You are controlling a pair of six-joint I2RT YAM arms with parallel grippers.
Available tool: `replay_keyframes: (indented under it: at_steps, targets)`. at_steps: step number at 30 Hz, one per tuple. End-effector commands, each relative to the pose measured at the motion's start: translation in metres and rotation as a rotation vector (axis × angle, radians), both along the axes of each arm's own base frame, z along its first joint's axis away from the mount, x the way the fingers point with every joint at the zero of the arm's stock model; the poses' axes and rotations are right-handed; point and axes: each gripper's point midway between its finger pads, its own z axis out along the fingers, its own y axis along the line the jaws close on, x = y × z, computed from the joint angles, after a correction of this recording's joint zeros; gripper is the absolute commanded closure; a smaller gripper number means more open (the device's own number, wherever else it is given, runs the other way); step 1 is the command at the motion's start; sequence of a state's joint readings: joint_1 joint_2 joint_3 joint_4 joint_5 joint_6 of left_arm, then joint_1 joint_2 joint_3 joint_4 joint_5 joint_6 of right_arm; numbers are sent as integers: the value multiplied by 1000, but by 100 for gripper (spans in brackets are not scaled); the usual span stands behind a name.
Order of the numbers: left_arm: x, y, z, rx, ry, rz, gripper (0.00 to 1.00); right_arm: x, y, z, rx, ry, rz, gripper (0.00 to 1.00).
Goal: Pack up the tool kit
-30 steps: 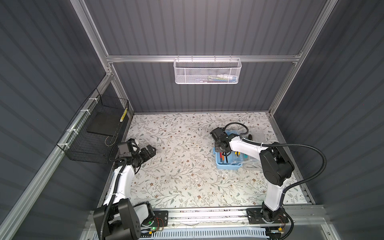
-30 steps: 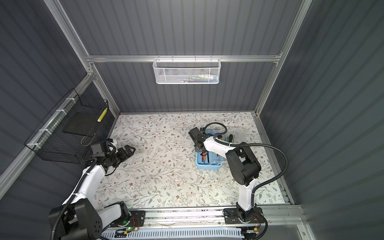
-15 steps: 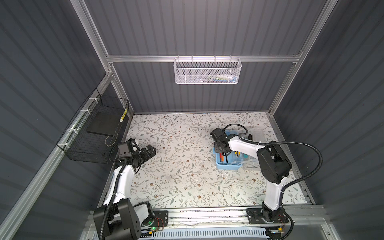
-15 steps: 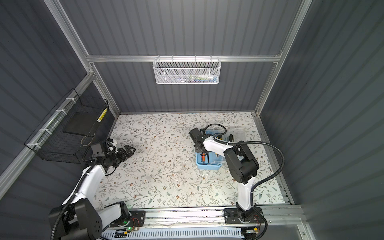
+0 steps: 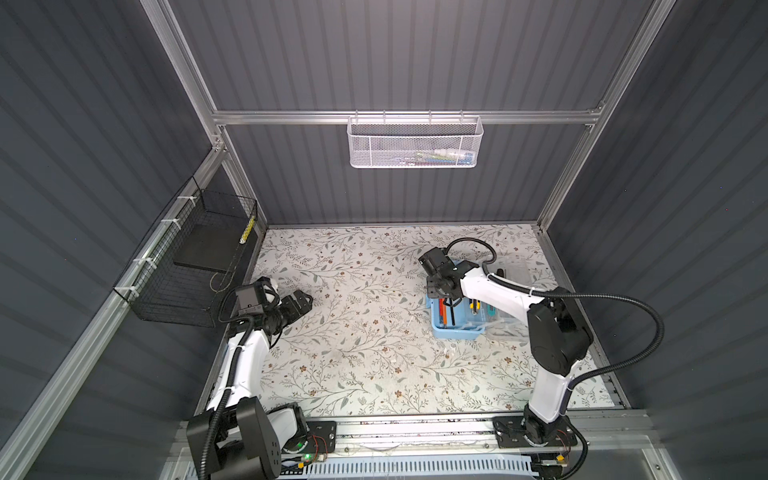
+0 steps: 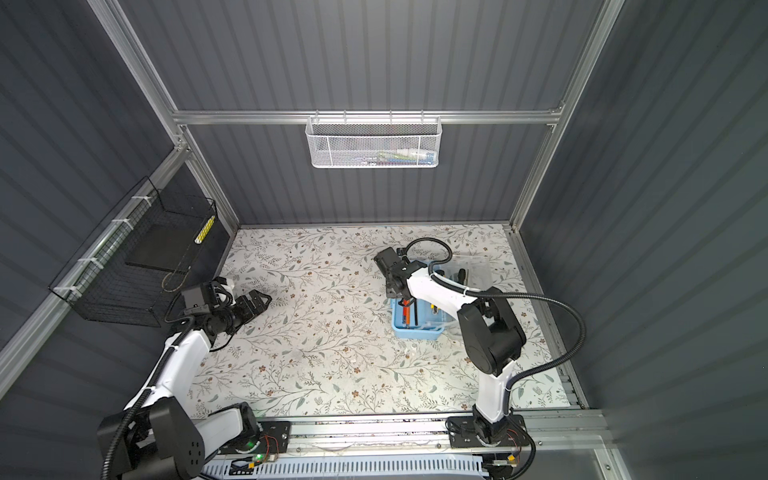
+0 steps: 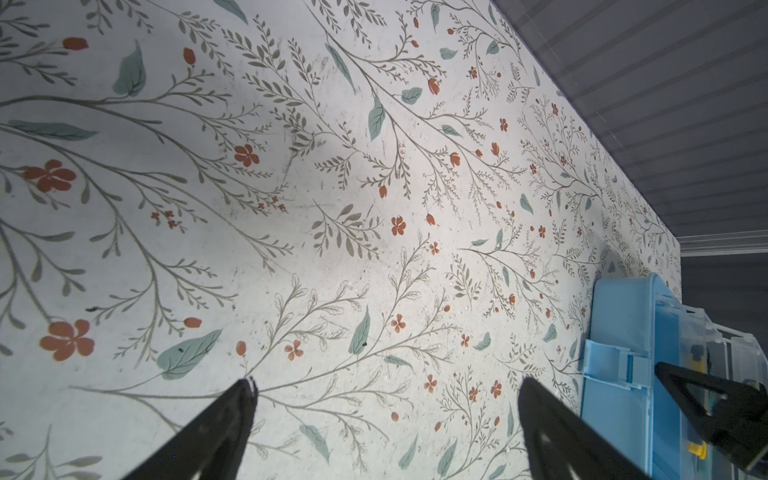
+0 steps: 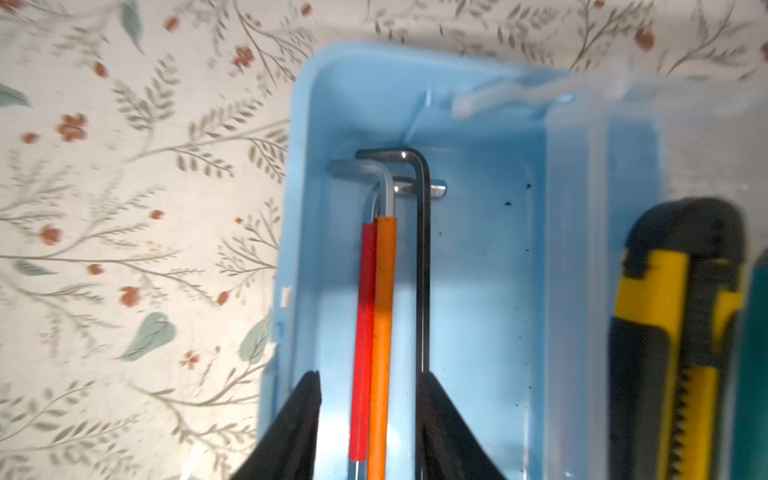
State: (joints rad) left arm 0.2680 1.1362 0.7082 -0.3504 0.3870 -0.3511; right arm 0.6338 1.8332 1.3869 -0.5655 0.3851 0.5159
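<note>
Our right pincer [image 8: 372,376] gapes around the hex keys [image 8: 382,291], left pincer [image 7: 386,380] wide open; lifting askew, we might drag out the black key [image 8: 423,270] touching one jaw

The right arm [image 5: 494,291] is hiding much of the blue box [image 5: 457,331] at three o'clock; the white mesh basket [image 5: 374,145] at twelve o'clock is holding items [image 5: 444,156] too small to name.

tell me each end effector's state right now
left end effector: open, empty
right end effector: open, hex keys between its jaws in the blue box, not clamped
</note>
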Motion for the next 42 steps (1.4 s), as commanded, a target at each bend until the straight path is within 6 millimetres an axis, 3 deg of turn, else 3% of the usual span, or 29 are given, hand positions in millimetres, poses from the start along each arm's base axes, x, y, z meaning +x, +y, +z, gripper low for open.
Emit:
replay_keyframes:
  at_steps: [1,4,7,10,15,20,24,25,29,37,42]
  targets:
    - [0,-11,7,-18,-24,-21,1,-5,-1,46,38,-75,22,57]
    - [4,-46,15,7,-42,-105,2,-14,-2,79,142,-146,47,56]
    - [11,-91,22,-27,-74,-206,5,-29,-17,106,210,-179,50,51]
    - [21,-140,23,-11,-95,-316,7,-48,-46,124,241,-206,16,47]
    - [38,-243,20,42,-83,-558,7,-84,-106,143,346,-302,-87,43]
    - [55,-319,23,79,-105,-690,9,-116,-152,155,449,-391,-204,38]
    - [72,-345,-1,85,-27,-722,12,-126,-170,146,447,-362,-248,34]
    - [79,-356,6,72,-48,-734,12,-127,-173,144,444,-353,-255,33]
    - [84,-375,-10,114,-6,-760,14,-127,-181,147,442,-356,-268,32]
    - [82,-388,-38,128,71,-754,22,-108,-201,142,417,-321,-300,29]
    - [81,-400,-38,92,63,-764,26,-99,-208,143,441,-332,-305,27]
